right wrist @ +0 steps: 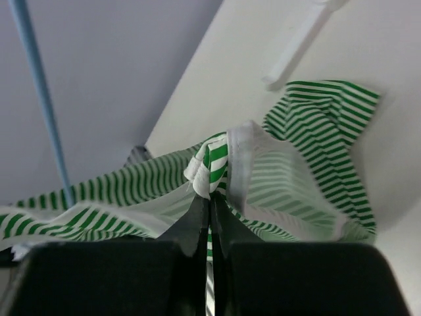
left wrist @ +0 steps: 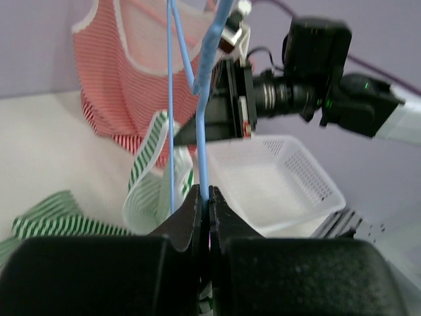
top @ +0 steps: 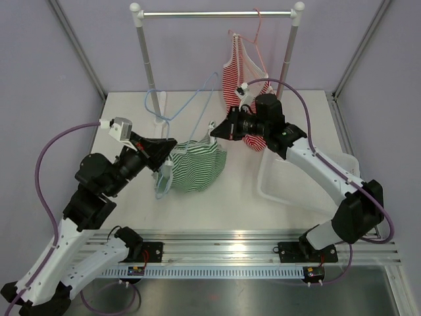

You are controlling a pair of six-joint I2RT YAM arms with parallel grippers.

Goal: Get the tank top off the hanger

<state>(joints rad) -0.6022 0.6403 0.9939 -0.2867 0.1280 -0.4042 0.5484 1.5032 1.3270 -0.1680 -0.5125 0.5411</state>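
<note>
The green-and-white striped tank top (top: 197, 168) sags over the table, one strap (left wrist: 148, 178) still looped round the light-blue wire hanger (top: 191, 99). My left gripper (top: 172, 146) is shut on the hanger's wire (left wrist: 204, 131), which rises straight out of the closed jaws (left wrist: 205, 194). My right gripper (top: 214, 130) is shut on the tank top's white-edged strap (right wrist: 214, 161), bunched at its tips (right wrist: 210, 197). The rest of the green fabric (right wrist: 296, 171) spreads out below it. The blue hanger (right wrist: 39, 92) shows at the left of the right wrist view.
A red-striped tank top (top: 231, 82) hangs on a pink hanger from the white rack (top: 217, 13) at the back. A white mesh basket (top: 276, 184) sits on the table under the right arm. The rack's left post (top: 148, 66) stands behind the blue hanger.
</note>
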